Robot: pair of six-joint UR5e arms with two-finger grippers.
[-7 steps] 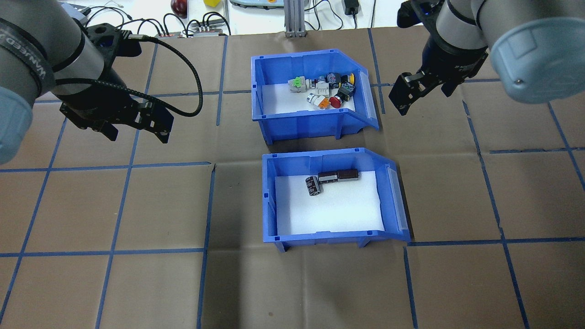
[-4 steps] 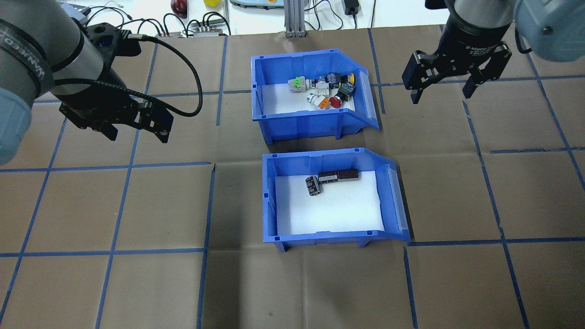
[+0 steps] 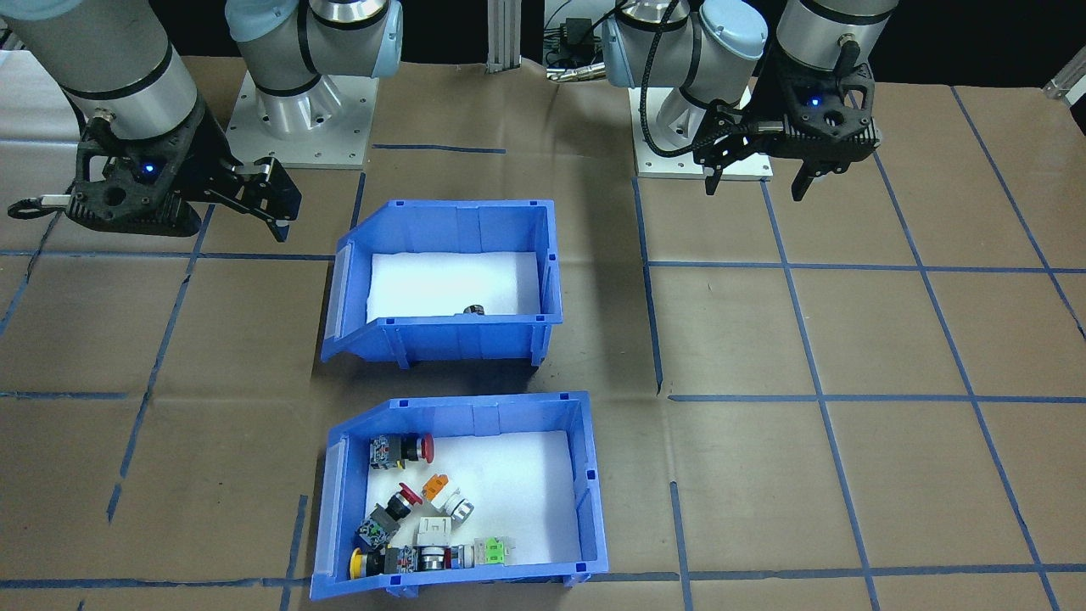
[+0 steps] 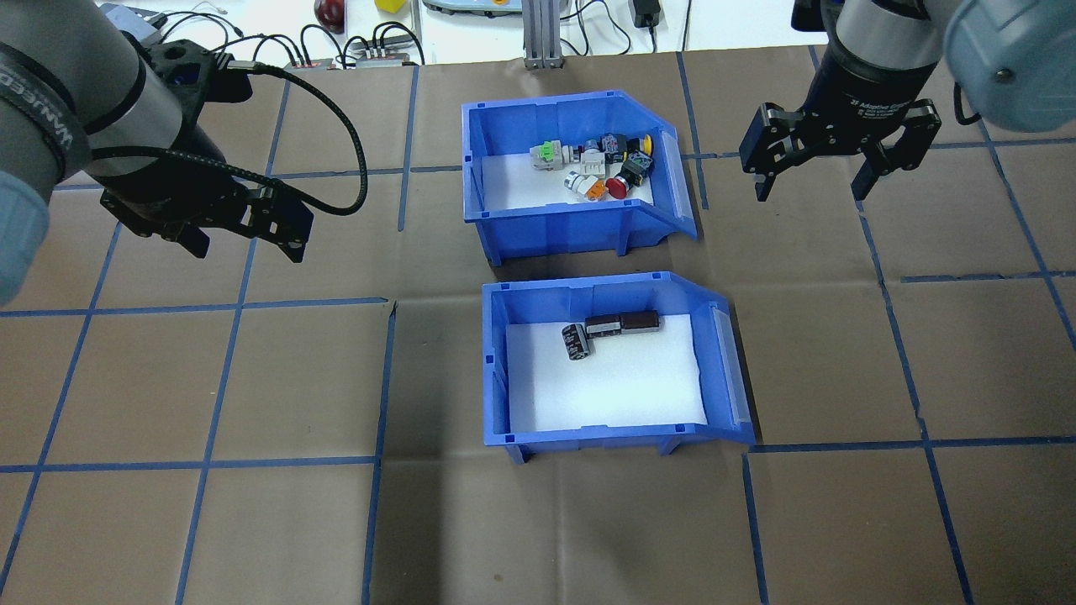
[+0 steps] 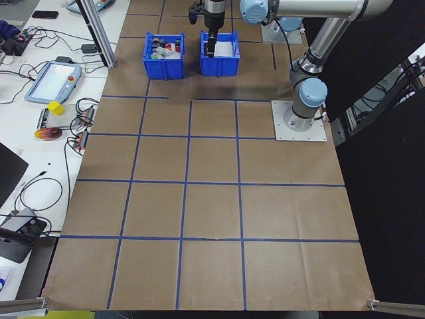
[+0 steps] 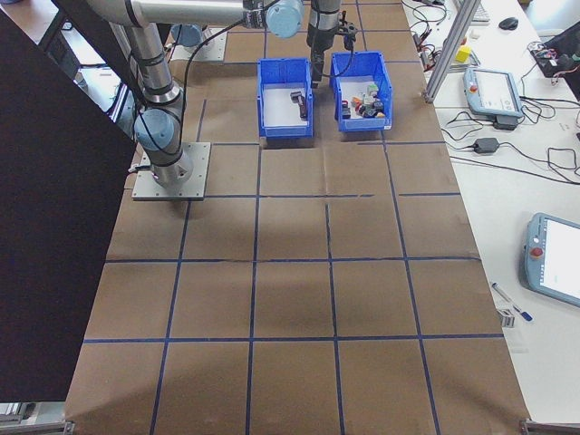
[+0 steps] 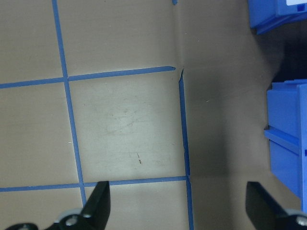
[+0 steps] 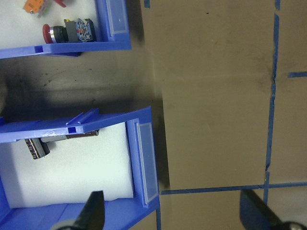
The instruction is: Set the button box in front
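The button box [image 4: 572, 227] sits on the far side of the table from me, a blue open-top bin with a white foam floor and a cluster of red, yellow, orange and green push-buttons [image 4: 598, 165] crowded toward its right end; I cannot count them surely. Just nearer to me, apart from it by a narrow gap, stands one second blue bin [image 4: 614, 433] holding three dark cylindrical parts [image 4: 607, 329]. My right gripper [image 4: 815, 178] hangs above bare brown paper to the right of the button box, fingers spread wide and holding nothing; its body reads "Adaptive". My left gripper [image 4: 244, 242] hovers well to the left, also spread wide and empty. Blue tape lines [image 4: 382, 395] grid the table [image 4: 210, 538].
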